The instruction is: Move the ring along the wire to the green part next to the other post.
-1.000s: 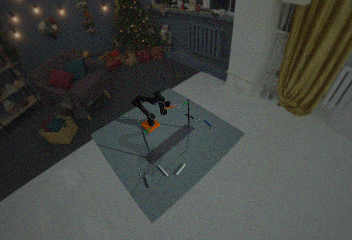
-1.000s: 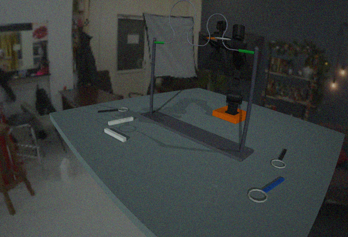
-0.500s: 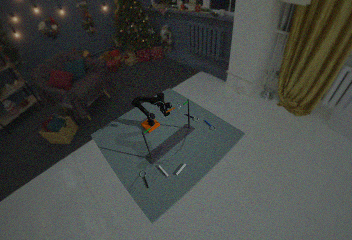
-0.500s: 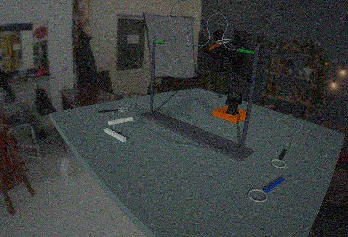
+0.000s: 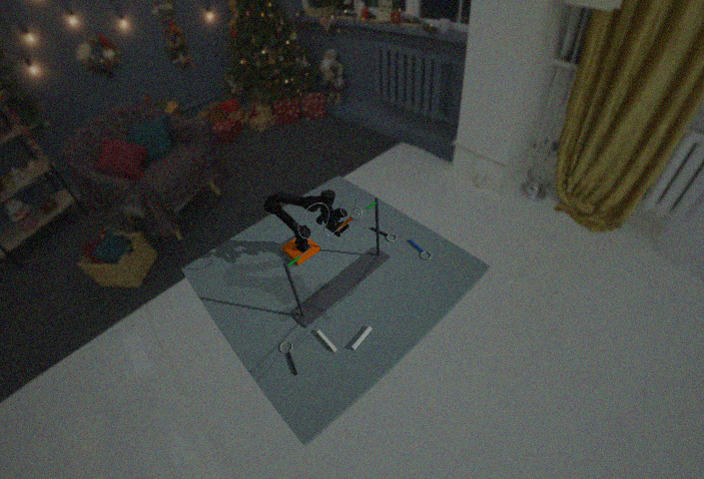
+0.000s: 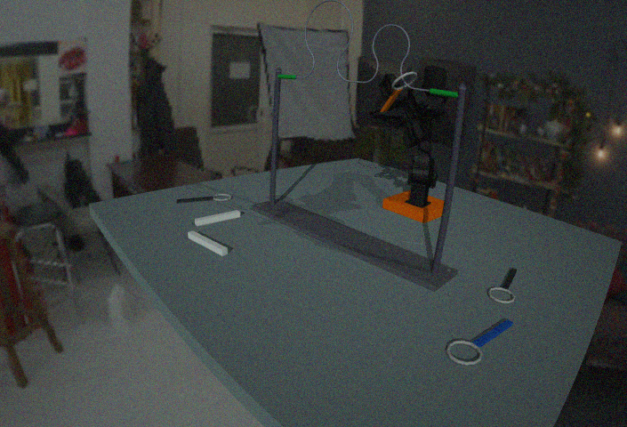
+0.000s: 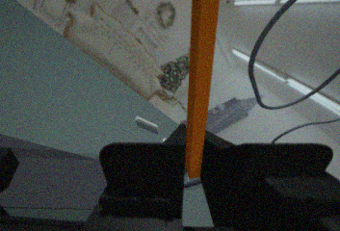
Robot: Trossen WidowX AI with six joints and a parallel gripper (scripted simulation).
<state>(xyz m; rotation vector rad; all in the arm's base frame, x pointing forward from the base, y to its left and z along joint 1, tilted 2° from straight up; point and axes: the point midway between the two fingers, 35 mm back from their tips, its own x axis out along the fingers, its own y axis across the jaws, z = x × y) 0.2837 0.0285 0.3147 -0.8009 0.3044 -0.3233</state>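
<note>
The pale ring is tilted around the thin grey wire, where it bends upward beside the green part at one post. I cannot tell whether ring and wire touch. The orange handle slopes down from the ring. My gripper is shut on its lower end. The ring is outside the wrist view. The other green part is at the far post.
The wire makes tall loops between the posts. A dark base strip joins the posts. A blue-handled ring, two dark-handled rings and two white blocks lie on the table.
</note>
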